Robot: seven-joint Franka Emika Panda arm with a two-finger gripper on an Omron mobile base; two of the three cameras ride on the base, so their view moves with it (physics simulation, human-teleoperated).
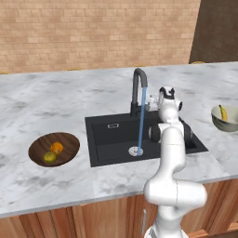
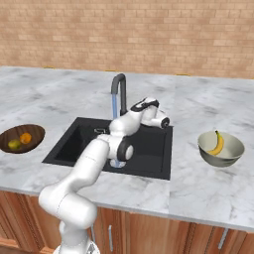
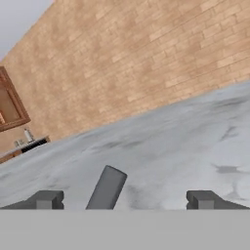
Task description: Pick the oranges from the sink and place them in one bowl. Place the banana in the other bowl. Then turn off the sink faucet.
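Fingers point(image 3: 45, 200) apart — 2 oranges point(image 1: 53, 152), 1 banana point(image 2: 217, 144).

I am counting two oranges point(image 1: 54, 152) sitting in one dark wooden bowl point(image 1: 40, 144), and one banana point(image 1: 224, 113) lying in one pale bowl point(image 1: 218, 122). I am seeing one black sink point(image 1: 109, 139), one faucet point(image 1: 138, 86) pouring one stream of water point(image 1: 141, 121), and one marble counter point(image 1: 56, 102) carrying two bowls altogether.
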